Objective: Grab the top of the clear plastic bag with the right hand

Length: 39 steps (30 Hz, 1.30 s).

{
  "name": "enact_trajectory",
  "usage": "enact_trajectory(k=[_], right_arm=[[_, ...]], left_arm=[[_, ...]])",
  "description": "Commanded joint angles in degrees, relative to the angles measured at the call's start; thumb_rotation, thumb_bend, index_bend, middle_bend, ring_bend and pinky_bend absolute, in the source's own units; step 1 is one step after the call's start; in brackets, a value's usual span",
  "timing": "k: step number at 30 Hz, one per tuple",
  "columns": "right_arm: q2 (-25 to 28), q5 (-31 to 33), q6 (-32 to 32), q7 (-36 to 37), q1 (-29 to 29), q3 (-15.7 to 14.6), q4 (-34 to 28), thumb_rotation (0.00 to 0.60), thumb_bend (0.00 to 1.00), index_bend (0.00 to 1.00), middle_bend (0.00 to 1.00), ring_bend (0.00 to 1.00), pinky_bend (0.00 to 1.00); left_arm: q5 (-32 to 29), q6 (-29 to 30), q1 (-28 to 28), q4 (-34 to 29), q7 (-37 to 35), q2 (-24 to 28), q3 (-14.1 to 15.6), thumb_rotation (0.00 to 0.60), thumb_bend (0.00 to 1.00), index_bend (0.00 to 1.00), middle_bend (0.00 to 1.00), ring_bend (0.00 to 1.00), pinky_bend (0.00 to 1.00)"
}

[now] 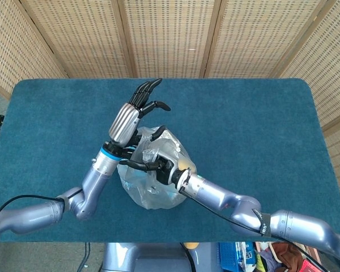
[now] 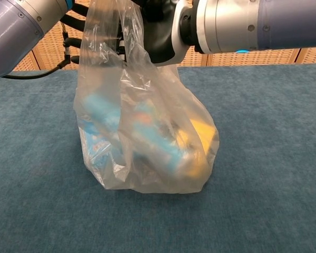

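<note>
My left arm reaches in from the lower left, elbow low near the front edge, forearm rising toward the middle. The left hand (image 1: 137, 109) stands raised, its dark fingers (image 1: 149, 88) straight and close together, pointing away from me, the thumb set out to the side; it holds nothing. My right arm comes in from the lower right, forearm slanting up and left. The right hand (image 1: 153, 160) sits just below the left wrist, its dark fingers extended and open at the gathered plastic. From the chest view the right wrist runs level across the top, the hand partly cut off by the frame.
</note>
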Motion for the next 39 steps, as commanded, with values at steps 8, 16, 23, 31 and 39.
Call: enact_trajectory(k=[8, 16, 23, 31, 39], right_arm=[[0.1, 0.5, -2.9, -1.7, -1.7, 1.2, 0.3, 0.6, 0.36, 0.19, 0.33, 0.18, 0.11], [-0.3, 2.0, -4.5, -4.1, -2.5, 2.2, 0.8, 0.6, 0.38, 0.19, 0.33, 0.18, 0.11], [-0.7, 3.3, -5.8, -6.3, -3.5, 3.8, 0.7, 0.6, 0.39, 0.19, 0.33, 0.18, 0.11], [-1.4, 5.7, -8.2, -9.9, -5.1, 6.1, 0.5, 0.6, 0.4, 0.19, 0.33, 0.18, 0.11], [-2.4, 9.2, -10.9, -14.9, -6.4, 8.6, 0.9, 0.6, 0.42, 0.19, 0.33, 0.18, 0.11]], left_arm=[[0.0, 0.1, 0.5, -0.3, -0.2, 1.0, -0.2, 0.6, 0.37, 0.11, 0.0, 0.0, 0.0], [-0.6, -0.1, 0.8, -1.1, -1.5, 2.1, -0.8, 0.6, 0.34, 0.0, 0.0, 0.0, 0.0], [-1.0, -0.3, 1.0, -1.5, -2.0, 2.9, -1.2, 0.6, 0.14, 0.0, 0.0, 0.0, 0.0], [-4.7, -5.5, 1.2, -4.5, 0.1, 6.4, -1.4, 0.6, 0.0, 0.0, 0.0, 0.0, 0.0], [-8.1, -12.6, 1.2, -8.4, 1.8, 11.9, -0.6, 0.6, 0.0, 0.0, 0.0, 0.0, 0.0]])
